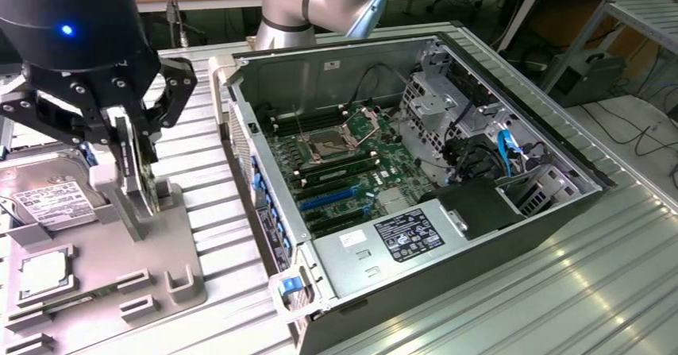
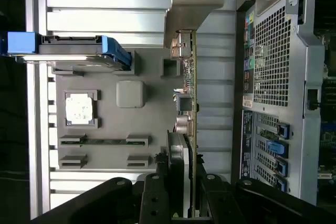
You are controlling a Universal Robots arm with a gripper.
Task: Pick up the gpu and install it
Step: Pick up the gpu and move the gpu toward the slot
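Gripper (image 1: 132, 144) (image 2: 188, 203) sits over the grey parts tray (image 1: 159, 291) (image 2: 152, 124) at the exterior view's left. Its fingers (image 1: 152, 125) are pinching the gpu (image 1: 138, 168) (image 2: 190, 98), one on each face. The gpu stands upright on its long edge, seen edge-on. Its lower edge is down at the tray's upright grey stand (image 1: 129, 208); can't tell whether it is lifted clear of the slot. In the wrist view the round fan part (image 2: 177, 153) faces the tray side and the silver bracket end (image 2: 181, 43) points away from the gripper.

Around it on the tray:
- The hard drive (image 1: 48, 192) (image 2: 63, 51) with white label and blue carrier is just beside the gripper, on the side away from the case.
- The square silver chip (image 1: 43, 274) (image 2: 80, 108) sits in its pocket, apart from the gpu.
- A memory stick (image 2: 94, 141) lies in a slot, near the chip.

The open computer case (image 1: 317, 69) (image 2: 273, 51) lies on its side on the slatted metal table (image 1: 551, 291) (image 2: 105, 3), just beside the tray towards the exterior view's right. The case's perforated rear wall stands between the gpu and the motherboard (image 1: 350, 164). Blue expansion slots (image 1: 323, 200) are low on the board, with black cables (image 1: 466, 164) and a drive cage (image 1: 440, 101) nearby. The robot arm (image 1: 317, 5) rises behind the case.
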